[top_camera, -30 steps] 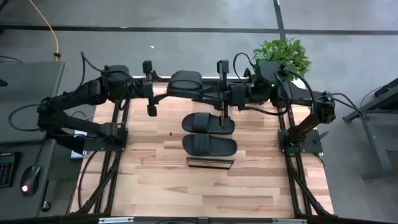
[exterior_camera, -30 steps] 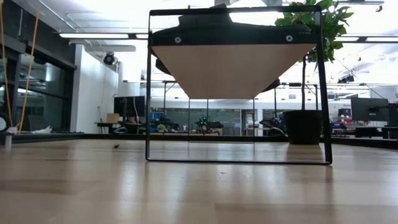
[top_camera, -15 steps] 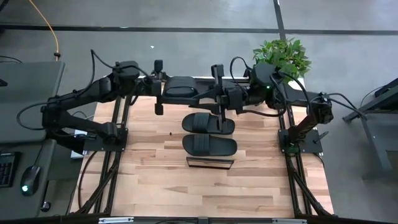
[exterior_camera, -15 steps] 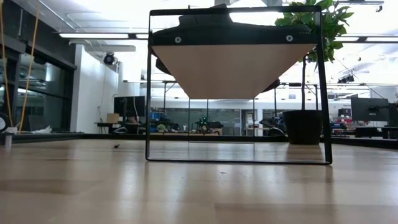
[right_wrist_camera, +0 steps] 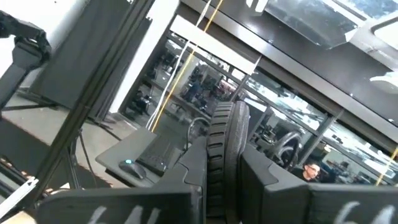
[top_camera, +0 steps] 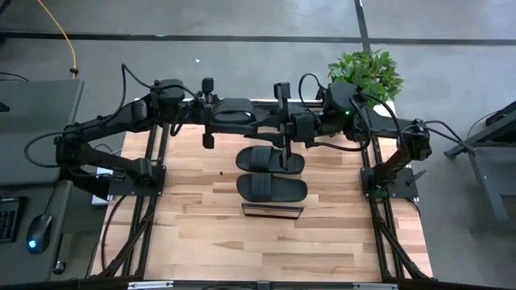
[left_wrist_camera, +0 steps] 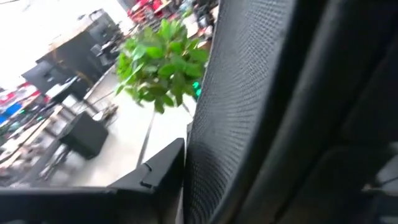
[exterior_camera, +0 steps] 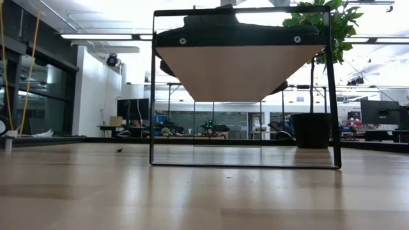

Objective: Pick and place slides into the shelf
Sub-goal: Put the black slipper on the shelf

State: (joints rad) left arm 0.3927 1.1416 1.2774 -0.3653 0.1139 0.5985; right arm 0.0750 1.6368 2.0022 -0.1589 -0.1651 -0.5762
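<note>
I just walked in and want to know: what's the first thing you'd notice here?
Two dark robot arms meet at the table's far edge, holding one black slide sandal between them: left gripper at one end, right gripper at the other. Two more black sandals lie on the light-wood shelf mid-table.

Grey floor [top_camera: 242,48], potted plant [top_camera: 367,71], desk [top_camera: 36,121]

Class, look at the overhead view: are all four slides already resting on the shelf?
No: only two slides lie on the shelf, while a third slide is held up between the two grippers at the table's far edge.
</note>
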